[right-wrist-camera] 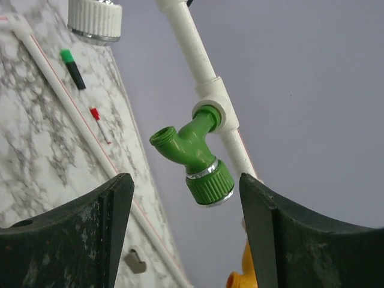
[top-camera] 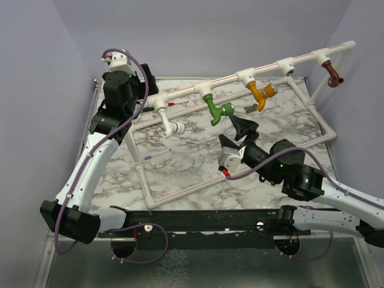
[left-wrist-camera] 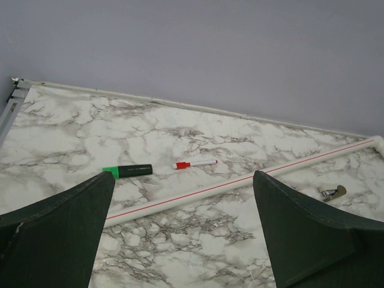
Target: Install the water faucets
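Faucets: four hang off the rail (top-camera: 183, 93), in order along it: white faucet (top-camera: 170, 122), green faucet (top-camera: 219, 111), orange faucet (top-camera: 259, 93), brown faucet (top-camera: 333, 74). The tee (top-camera: 288, 65) between orange and brown looks bare, so I'd judge the job unfinished; no loose faucet in view.

Green faucet is the one in play. It sits dead ahead of the right claw (right-wrist-camera: 185, 180), framed between the jaws in the wrist view but clear of both. That claw is released, holding nothing. Its axis runs from its tee on the rail down toward the claw, knob end nearest.

Right arm is far nearer. Left claw (left-wrist-camera: 183, 177), also spread and empty, sits off the rail's left end, aimed at a marker (left-wrist-camera: 129, 171) and pen (left-wrist-camera: 195, 164) below the rail.

Can't tell if green's thread is fully seated. Right wrist view cuts off the orange faucet and shows only the white faucet's knob.
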`<action>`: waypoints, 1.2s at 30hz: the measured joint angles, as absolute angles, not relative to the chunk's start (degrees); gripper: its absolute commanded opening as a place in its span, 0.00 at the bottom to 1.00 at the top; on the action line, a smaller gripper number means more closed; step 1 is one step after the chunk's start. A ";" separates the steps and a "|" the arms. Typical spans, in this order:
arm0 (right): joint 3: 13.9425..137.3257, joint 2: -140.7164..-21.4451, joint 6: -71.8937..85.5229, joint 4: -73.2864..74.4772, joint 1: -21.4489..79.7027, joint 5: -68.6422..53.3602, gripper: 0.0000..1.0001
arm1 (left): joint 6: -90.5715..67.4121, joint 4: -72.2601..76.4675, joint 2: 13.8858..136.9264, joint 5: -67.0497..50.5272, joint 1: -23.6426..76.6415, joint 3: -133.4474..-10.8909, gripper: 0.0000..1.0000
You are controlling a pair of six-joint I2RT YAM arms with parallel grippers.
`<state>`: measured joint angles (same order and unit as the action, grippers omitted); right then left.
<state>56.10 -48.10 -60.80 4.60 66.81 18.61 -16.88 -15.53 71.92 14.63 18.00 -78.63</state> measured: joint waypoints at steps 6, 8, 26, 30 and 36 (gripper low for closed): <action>56.05 -52.16 -73.67 3.33 66.81 21.08 0.76 | -16.88 -15.53 71.94 14.63 18.00 -78.63 0.99; 56.03 -53.84 -76.99 0.99 66.81 22.72 0.76 | -16.88 -15.51 71.94 14.63 18.00 -78.63 0.99; 55.00 -63.77 -95.13 -13.13 66.81 32.97 0.65 | -16.88 -15.51 71.94 14.63 18.00 -78.63 0.99; 55.00 -64.73 -94.89 -13.47 66.76 33.91 0.59 | -16.88 -15.51 71.94 14.63 18.00 -78.63 0.99; 55.00 -64.99 -93.80 -13.52 66.26 34.46 0.43 | -16.88 -15.51 71.96 14.63 18.00 -78.63 0.99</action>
